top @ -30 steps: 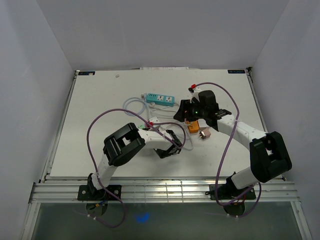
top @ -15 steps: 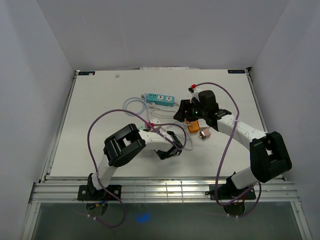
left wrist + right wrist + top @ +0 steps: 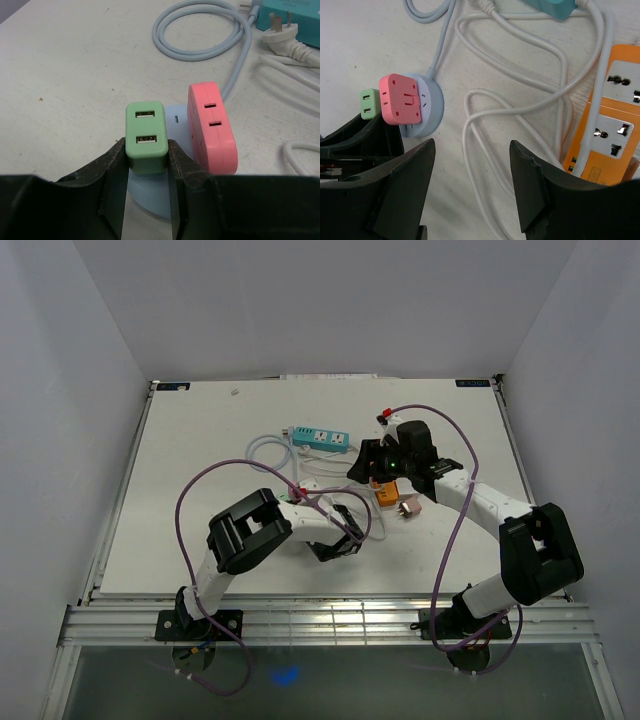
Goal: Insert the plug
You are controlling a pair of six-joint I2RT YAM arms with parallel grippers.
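Observation:
My left gripper [image 3: 146, 150] is shut on a green two-port USB plug [image 3: 146, 137] and holds it upright at the near-left edge of a round light-blue socket hub [image 3: 177, 131]. A pink adapter [image 3: 210, 127] sits plugged into the hub just right of the green plug. I cannot tell whether the green plug's prongs are in the hub. In the right wrist view the green plug [image 3: 368, 102], pink adapter [image 3: 400, 99] and hub [image 3: 432, 105] lie at the left. My right gripper [image 3: 471, 150] is open and empty above loose white cable [image 3: 470, 125]. In the top view my left gripper [image 3: 338, 533] is at table centre and my right gripper [image 3: 362, 462] is behind it.
A teal power strip [image 3: 320, 437] lies behind the hub, with a white plug [image 3: 282, 40] beside it. An orange power strip [image 3: 615, 125] lies right of the cables. A coiled light-blue cord [image 3: 200, 30] runs from the hub. A small beige plug [image 3: 408, 510] lies near the orange strip.
My left gripper has shifted very slightly toward the near edge with the green plug in it. The right arm has not moved.

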